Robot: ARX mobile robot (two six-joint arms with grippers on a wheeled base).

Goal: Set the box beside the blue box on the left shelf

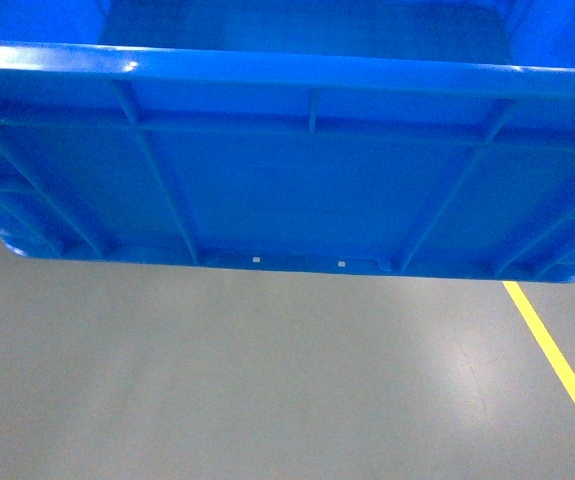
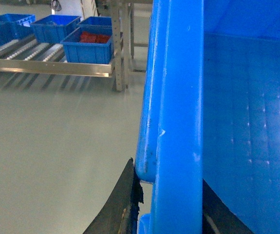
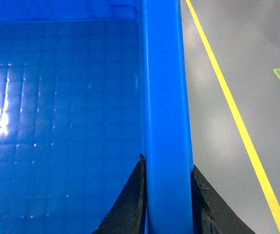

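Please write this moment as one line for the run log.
left gripper: shut on box rim | right gripper: shut on box rim | box: carried above floor | left shelf: far, not reached

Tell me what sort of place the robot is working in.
Probably a warehouse or factory floor: a grey roller rack holding blue crates, a smooth grey floor with a painted yellow line, and a large blue crate being carried.
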